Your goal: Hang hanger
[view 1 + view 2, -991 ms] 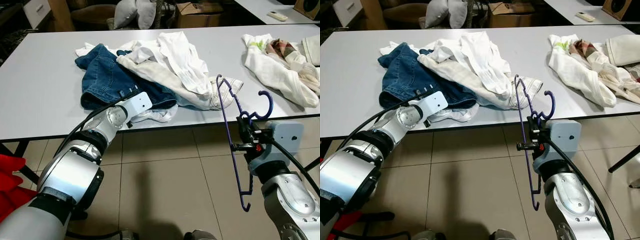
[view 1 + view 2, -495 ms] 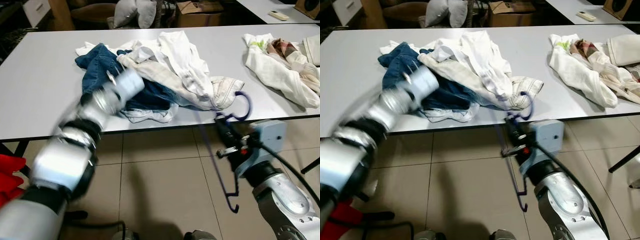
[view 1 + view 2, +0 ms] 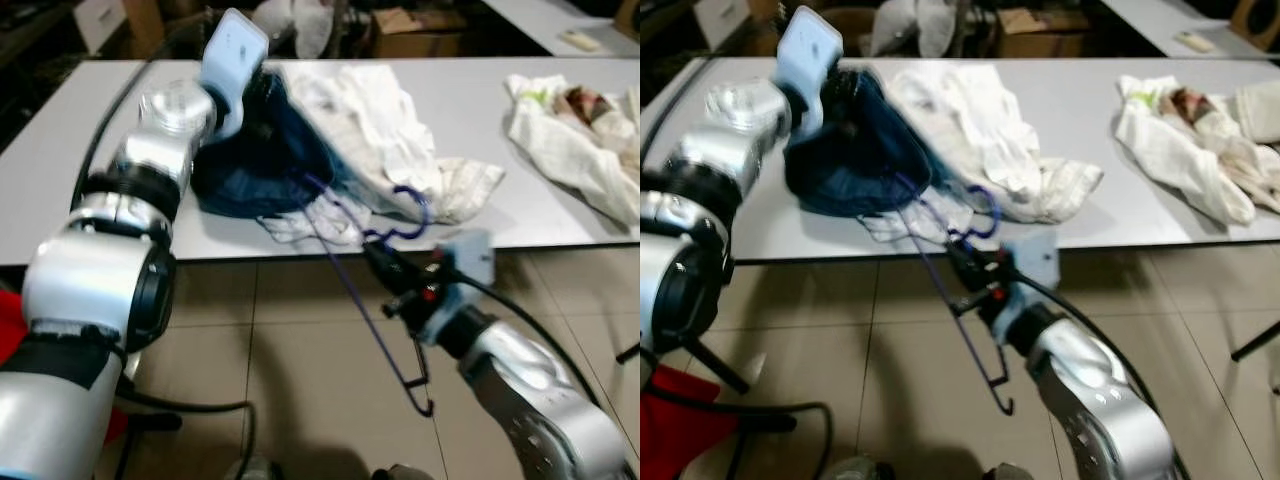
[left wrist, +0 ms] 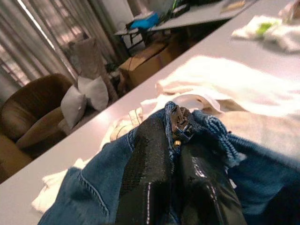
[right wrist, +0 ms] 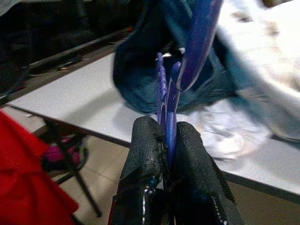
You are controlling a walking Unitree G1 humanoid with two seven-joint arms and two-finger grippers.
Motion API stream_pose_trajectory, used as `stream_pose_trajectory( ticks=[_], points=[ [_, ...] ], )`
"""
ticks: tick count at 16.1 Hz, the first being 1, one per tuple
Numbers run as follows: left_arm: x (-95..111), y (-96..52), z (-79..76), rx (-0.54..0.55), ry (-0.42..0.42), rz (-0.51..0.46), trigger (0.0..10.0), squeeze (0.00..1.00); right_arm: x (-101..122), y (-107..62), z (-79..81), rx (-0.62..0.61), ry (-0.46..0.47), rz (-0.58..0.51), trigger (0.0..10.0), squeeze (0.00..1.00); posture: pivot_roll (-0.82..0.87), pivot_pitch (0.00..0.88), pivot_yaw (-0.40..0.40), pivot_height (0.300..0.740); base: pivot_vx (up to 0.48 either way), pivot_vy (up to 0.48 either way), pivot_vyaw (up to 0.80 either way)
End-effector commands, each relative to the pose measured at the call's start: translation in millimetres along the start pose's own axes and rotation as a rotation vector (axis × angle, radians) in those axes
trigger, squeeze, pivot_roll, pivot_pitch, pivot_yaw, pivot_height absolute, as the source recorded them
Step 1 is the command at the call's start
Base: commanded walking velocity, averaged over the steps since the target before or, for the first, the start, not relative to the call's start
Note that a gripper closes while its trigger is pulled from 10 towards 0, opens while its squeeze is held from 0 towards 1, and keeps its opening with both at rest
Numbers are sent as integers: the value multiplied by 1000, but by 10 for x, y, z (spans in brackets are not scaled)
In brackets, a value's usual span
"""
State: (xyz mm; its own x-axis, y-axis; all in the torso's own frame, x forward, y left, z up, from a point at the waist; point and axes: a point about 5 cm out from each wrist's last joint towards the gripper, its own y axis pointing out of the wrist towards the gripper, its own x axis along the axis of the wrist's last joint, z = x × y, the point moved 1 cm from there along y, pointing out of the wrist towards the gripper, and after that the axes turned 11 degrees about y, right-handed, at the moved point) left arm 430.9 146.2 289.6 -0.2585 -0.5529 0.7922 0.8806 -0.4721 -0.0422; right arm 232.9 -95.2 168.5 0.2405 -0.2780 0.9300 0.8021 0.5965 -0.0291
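My left gripper [image 4: 174,140] is shut on the waistband of the blue jeans [image 3: 255,160], by the metal button [image 4: 180,125]. It holds them lifted off the white table [image 3: 80,170], at the table's left part. The purple hanger [image 3: 345,270] is pinched at its neck by my right gripper [image 5: 168,133], which is shut. That gripper [image 3: 385,268] hangs just in front of the table's front edge. The hanger's hook [image 3: 410,215] points up beside the jeans, and its frame slants down toward the floor, with its top end touching or close to the denim.
A heap of white clothes [image 3: 370,130] lies right of the jeans. Another pile of garments [image 3: 580,130] sits at the table's right end. Beyond the table are a cardboard box [image 3: 410,20] and cushions [image 3: 300,15]. A red thing [image 3: 670,420] is low on my left.
My left gripper has risen up and back, lifting the jeans off the table. The right gripper has carried the hanger left, toward the jeans. The camera has shifted too.
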Motion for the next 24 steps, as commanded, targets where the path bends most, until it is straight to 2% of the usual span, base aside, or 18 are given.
stream_pose_trajectory(
  ticks=[1,3,4,6,7,8,10,12,13,14,15,16,17,19,20,21,22,24],
  points=[
    [136,-33,113,-8,29,-44,0,0,-10,67,-3,21,-2,21,10000,0,-40,0,35,723,0,0,0],
    [193,-64,145,-66,52,-59,0,0,-2,256,-106,-18,-28,46,10000,0,-41,0,44,723,0,0,0],
    [198,-82,157,-94,68,-51,0,0,52,370,-252,-112,-26,18,10000,0,-39,0,47,723,0,0,0],
    [145,-127,178,-129,123,-12,0,0,188,466,-393,-193,27,-56,10000,0,-34,0,45,723,0,0,0],
    [145,-127,178,-129,123,-12,0,0,188,466,-393,-193,27,-56,10000,0,-34,0,45,723,0,0,0],
    [78,-194,219,-163,170,24,0,0,281,497,-530,-245,87,-107,10000,0,-34,0,45,723,0,0,0],
    [56,-296,329,-191,205,57,0,0,364,536,-761,-308,145,-138,10000,0,-30,0,50,723,0,0,0],
    [102,-388,464,-187,224,60,0,0,499,586,-840,-304,125,-164,10000,0,-27,0,49,723,0,0,0],
    [254,-465,600,-186,194,13,0,0,671,637,-825,-260,122,-213,10000,0,-22,0,47,723,0,0,0],
    [335,-498,661,-183,179,-11,0,0,753,655,-808,-234,129,-239,10000,0,-17,0,45,723,0,0,0],
    [540,-563,769,-187,140,-87,0,0,923,675,-773,-187,156,-297,10000,0,-16,0,44,723,0,0,0],
    [616,-586,798,-194,125,-116,0,0,975,681,-766,-174,167,-315,10000,0,-16,0,44,723,0,0,0],
    [808,-624,832,-231,87,-187,0,0,1055,681,-762,-158,196,-345,10000,0,-8,0,39,723,0,0,0],
    [952,-624,795,-287,52,-240,0,0,1066,695,-768,-144,257,-363,10000,0,-7,0,39,723,0,0,0],
    [945,-575,668,-354,44,-241,0,0,934,717,-727,-125,324,-320,10000,0,-11,0,54,723,0,0,0],
    [906,-548,606,-379,41,-230,0,0,842,727,-690,-115,344,-284,10000,0,-14,0,60,723,0,0,0],
    [814,-493,450,-439,21,-209,0,0,670,736,-601,-89,355,-211,10000,0,-19,0,68,723,0,0,0],
    [767,-461,306,-498,-9,-206,0,0,588,734,-540,-61,382,-180,10000,0,-22,0,72,723,0,0,0]
  ],
)
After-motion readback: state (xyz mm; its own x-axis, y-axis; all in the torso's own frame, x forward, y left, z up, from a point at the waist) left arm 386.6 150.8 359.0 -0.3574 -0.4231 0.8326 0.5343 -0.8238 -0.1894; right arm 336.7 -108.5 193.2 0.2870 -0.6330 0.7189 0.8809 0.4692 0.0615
